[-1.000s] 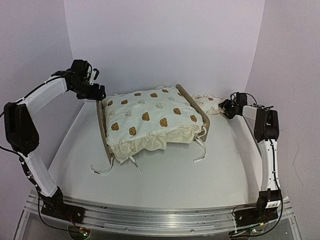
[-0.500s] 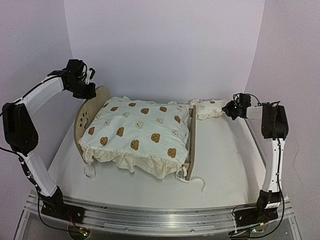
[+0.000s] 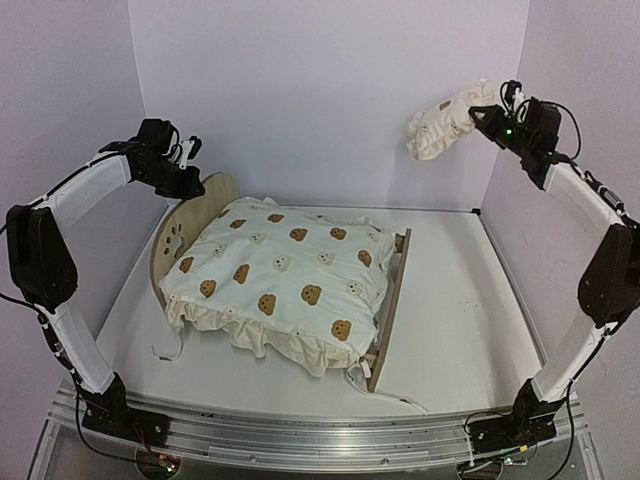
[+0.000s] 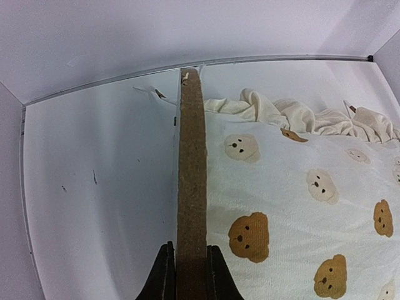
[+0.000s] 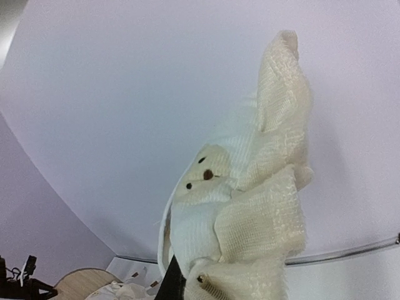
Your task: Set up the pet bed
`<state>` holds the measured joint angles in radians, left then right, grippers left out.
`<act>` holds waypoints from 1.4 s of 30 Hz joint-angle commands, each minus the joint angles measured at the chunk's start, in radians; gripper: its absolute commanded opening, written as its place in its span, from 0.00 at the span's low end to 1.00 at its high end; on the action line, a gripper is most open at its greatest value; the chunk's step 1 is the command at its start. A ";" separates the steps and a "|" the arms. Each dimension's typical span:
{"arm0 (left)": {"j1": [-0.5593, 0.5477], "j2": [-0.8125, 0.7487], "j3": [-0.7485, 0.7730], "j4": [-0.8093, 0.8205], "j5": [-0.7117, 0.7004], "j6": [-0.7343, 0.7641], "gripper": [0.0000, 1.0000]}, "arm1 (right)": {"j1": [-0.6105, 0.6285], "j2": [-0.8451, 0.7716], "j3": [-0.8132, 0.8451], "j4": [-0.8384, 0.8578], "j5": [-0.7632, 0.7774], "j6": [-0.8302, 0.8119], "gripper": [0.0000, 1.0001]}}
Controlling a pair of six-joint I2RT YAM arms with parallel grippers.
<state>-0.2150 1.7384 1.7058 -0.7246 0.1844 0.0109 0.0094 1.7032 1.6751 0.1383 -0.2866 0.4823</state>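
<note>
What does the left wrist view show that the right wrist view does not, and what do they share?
Only left wrist: the left gripper shut on the top edge of the headboard, the bear-print cushion spread beside it. Only right wrist: the small pillow held up before the wall by the right gripper. Both: the headboard and a bit of cushion, small at the right wrist view's bottom left.

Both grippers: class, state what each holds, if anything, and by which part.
Left gripper pinches the rounded light-wood headboard by its top edge. Right gripper holds the small cream bear-print pillow by one end, up in the air.
</note>
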 commanded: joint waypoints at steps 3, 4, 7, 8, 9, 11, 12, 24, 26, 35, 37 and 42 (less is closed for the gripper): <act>-0.009 0.013 0.023 0.080 0.070 -0.107 0.18 | 0.159 0.008 0.092 -0.025 -0.170 -0.015 0.00; -0.008 0.012 0.035 0.080 0.057 -0.095 0.27 | 0.190 0.017 0.107 -0.026 -0.215 -0.004 0.00; -0.009 -0.008 0.069 0.093 0.024 -0.030 0.44 | 0.273 0.065 0.171 -0.027 -0.343 0.038 0.00; -0.009 -0.024 0.079 0.104 0.010 -0.004 0.48 | 0.304 0.083 0.188 -0.026 -0.380 0.055 0.00; -0.009 -0.042 0.083 0.123 -0.006 0.026 0.51 | 0.341 0.100 0.203 -0.024 -0.414 0.074 0.00; -0.009 -0.090 0.076 0.182 -0.022 0.094 0.57 | 0.412 0.139 0.236 -0.022 -0.468 0.106 0.00; -0.009 -0.116 0.065 0.218 -0.016 0.126 0.59 | 0.444 0.158 0.251 -0.020 -0.487 0.117 0.00; -0.148 -0.385 -0.074 0.109 0.456 0.573 0.75 | 0.703 0.451 0.487 -0.010 -0.523 0.290 0.00; -0.172 -0.387 -0.102 0.045 0.462 0.512 0.76 | 0.718 0.472 0.494 0.013 -0.520 0.309 0.00; -0.210 -0.345 -0.210 0.026 0.266 0.342 0.73 | 0.745 0.493 0.456 0.100 -0.523 0.371 0.00; -0.210 -0.318 -0.195 0.015 0.264 0.329 0.70 | 0.750 0.494 0.449 0.118 -0.529 0.383 0.00; -0.216 -0.313 -0.207 0.045 0.360 0.289 0.36 | 0.755 0.496 0.427 0.145 -0.527 0.400 0.00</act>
<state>-0.4247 1.4344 1.4830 -0.6903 0.4982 0.3475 0.7535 2.2070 2.1050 0.1760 -0.8017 0.8521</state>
